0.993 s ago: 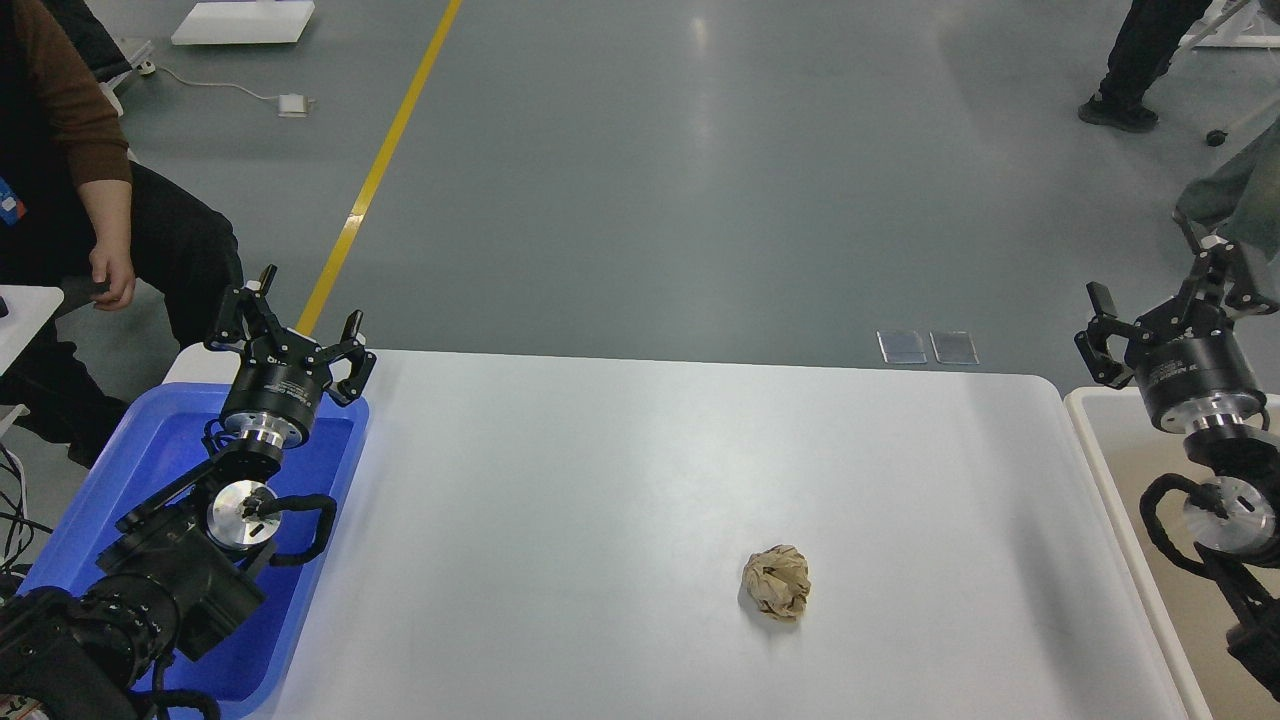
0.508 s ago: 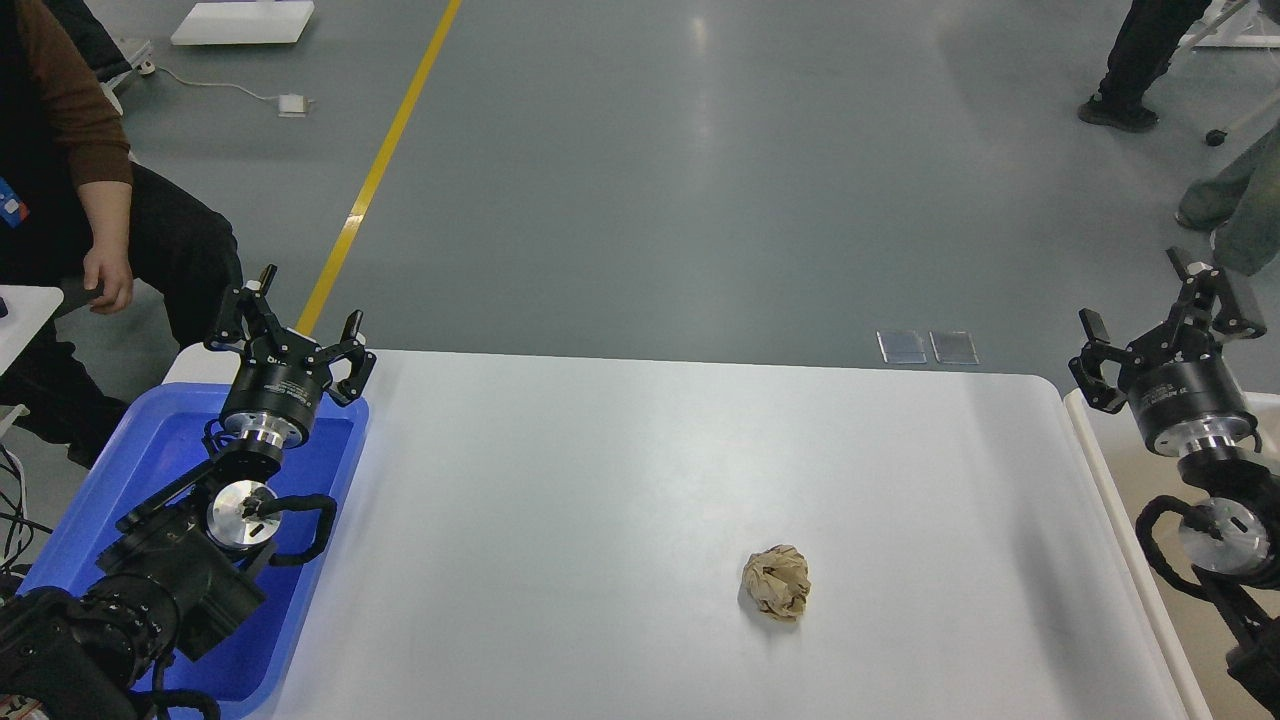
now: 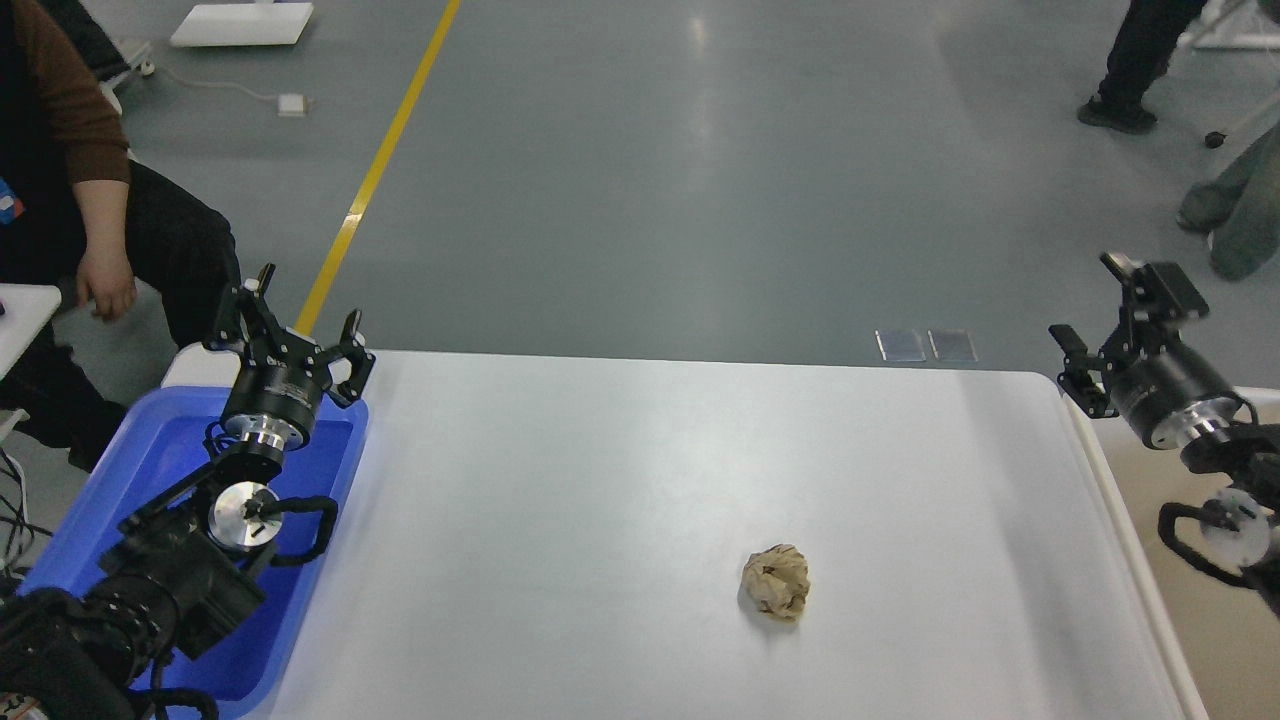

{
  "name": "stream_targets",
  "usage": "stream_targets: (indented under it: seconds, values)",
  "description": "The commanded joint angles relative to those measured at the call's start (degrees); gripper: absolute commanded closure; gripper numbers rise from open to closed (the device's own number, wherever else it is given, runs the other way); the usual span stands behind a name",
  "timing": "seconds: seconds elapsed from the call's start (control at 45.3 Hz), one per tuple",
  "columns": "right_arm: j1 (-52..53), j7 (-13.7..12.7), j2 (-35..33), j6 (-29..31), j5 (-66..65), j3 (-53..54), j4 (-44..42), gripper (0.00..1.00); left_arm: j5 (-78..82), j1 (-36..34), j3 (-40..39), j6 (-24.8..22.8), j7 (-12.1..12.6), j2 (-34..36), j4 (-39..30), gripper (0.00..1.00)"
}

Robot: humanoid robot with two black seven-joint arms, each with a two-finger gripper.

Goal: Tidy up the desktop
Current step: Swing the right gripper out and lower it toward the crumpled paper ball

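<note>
Head view, looking down on the white desk (image 3: 620, 470), which fills the lower middle of the picture with grey floor beyond it. One crumpled brown paper ball (image 3: 776, 581) lies on the desk, right of centre and toward the near edge, well apart from both arms. Left gripper (image 3: 292, 322): held above the far end of the blue tray (image 3: 120, 500) at the desk's left side, fingers spread and empty. Right gripper (image 3: 1118, 312): raised over the desk's far right corner, beside the cream bin (image 3: 1150, 560) that adjoins the right edge; fingers spread and empty, tilted toward the left. A seated person (image 3: 80, 200) is at the far left, and the legs of others stand at the upper right.
</note>
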Motion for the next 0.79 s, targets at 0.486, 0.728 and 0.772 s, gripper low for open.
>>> stream_targets:
  seconds: [0.486, 0.728, 0.772]
  values:
    - [53.7, 0.2, -3.1, -2.6, -29.1, -68.1, 13.9, 0.0, 0.0, 0.0, 0.0, 0.0, 0.0, 0.0, 0.0, 0.0]
    - [59.6, 1.2, 7.2, -2.6, -34.9, -77.9, 14.3, 0.0, 0.0, 0.0, 0.0, 0.0, 0.0, 0.0, 0.0, 0.0]
    - [59.5, 1.3, 9.3, -2.6, -35.4, -78.7, 14.1, 0.0, 0.0, 0.0, 0.0, 0.0, 0.0, 0.0, 0.0, 0.0]
